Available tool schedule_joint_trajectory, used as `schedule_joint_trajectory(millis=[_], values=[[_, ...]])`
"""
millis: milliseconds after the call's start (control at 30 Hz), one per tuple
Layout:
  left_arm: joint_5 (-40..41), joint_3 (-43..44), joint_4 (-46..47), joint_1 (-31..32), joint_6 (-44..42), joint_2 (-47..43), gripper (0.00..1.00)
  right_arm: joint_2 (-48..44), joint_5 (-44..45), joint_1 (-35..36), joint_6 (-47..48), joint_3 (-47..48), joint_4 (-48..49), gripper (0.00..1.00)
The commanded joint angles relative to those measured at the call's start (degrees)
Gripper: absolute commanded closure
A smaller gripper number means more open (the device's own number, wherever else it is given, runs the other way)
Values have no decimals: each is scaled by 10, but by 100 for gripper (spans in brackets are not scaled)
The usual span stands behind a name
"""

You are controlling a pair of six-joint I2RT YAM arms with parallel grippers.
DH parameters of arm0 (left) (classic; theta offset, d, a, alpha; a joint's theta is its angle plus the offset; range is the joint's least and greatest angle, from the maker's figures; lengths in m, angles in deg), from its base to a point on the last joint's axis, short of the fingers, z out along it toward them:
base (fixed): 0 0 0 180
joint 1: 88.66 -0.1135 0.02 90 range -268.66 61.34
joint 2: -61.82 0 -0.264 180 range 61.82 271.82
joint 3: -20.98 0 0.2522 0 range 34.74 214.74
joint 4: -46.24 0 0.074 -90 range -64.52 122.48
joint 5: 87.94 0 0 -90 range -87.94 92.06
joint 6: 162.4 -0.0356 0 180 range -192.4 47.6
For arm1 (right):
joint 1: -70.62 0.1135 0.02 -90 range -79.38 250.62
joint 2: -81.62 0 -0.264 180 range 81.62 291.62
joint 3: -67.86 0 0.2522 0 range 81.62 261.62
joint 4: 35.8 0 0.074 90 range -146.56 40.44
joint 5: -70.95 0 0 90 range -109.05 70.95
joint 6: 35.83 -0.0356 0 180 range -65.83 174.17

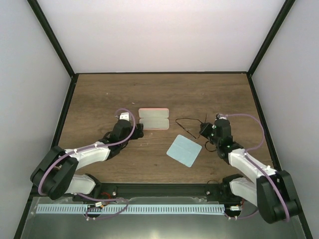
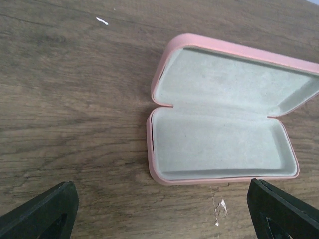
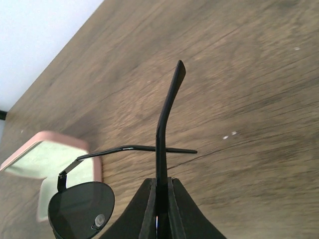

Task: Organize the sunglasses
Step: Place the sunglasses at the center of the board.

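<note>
Right hand (image 3: 160,189) clamped on one temple arm of the sunglasses (image 3: 82,205), just right of the open pink case (image 2: 219,134); left hand (image 2: 162,214) spread wide at the case's left side.

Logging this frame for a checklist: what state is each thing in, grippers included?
sunglasses: unfolded, held by one temple arm
pink case: open, empty
blue cloth: spread flat
left gripper: open, holding nothing
right gripper: shut on the sunglasses
</note>
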Motion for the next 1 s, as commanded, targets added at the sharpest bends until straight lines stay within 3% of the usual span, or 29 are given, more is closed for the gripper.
schedule_joint_trajectory(millis=[0,267,467,700,967], values=[[-17,-9,30,8,11,14,5,59,-81,-67,9,22,64,93],[-19,-4,30,9,12,20,5,190,-137,-113,13,38,123,93],[-16,-4,27,9,12,19,5,218,-135,-113,13,44,139,92],[-15,-8,27,9,18,16,5,197,-83,-113,16,60,99,59],[-25,-18,42,25,26,7,7,68,-54,-112,-8,-5,70,50]])
